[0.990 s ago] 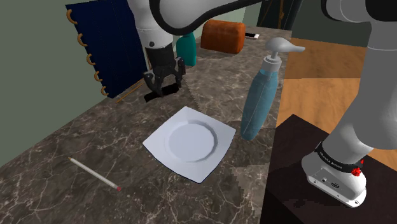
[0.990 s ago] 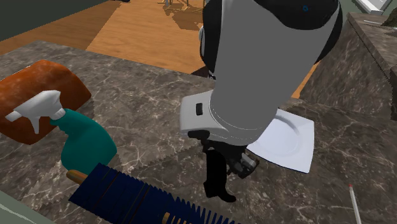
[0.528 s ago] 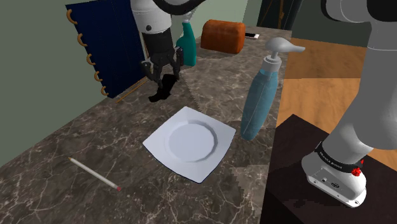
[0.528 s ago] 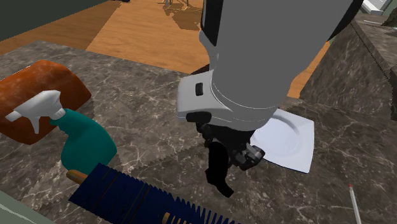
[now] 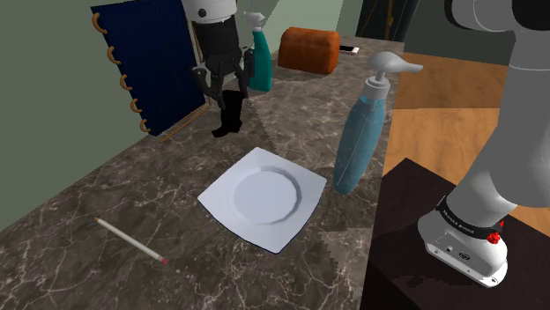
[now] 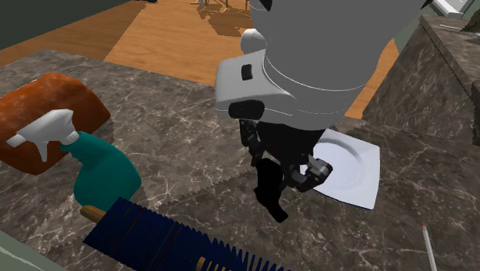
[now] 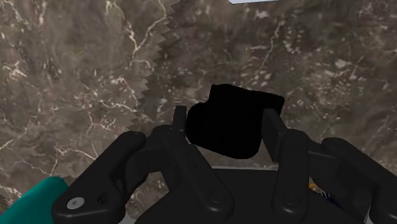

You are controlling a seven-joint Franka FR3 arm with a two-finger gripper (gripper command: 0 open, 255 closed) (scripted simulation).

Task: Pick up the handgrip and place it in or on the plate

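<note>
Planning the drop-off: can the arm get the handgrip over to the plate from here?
Probably yes. The gripper clasps the black handgrip, and only bare counter lies between it and the white plate; the pump bottle stands past the plate.

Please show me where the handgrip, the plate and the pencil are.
handgrip (image 5: 230,114), shoulder view, middle of its black body.
plate (image 5: 263,195), shoulder view, bare centre.
pencil (image 5: 130,239), shoulder view, middle of the shaft.
</note>
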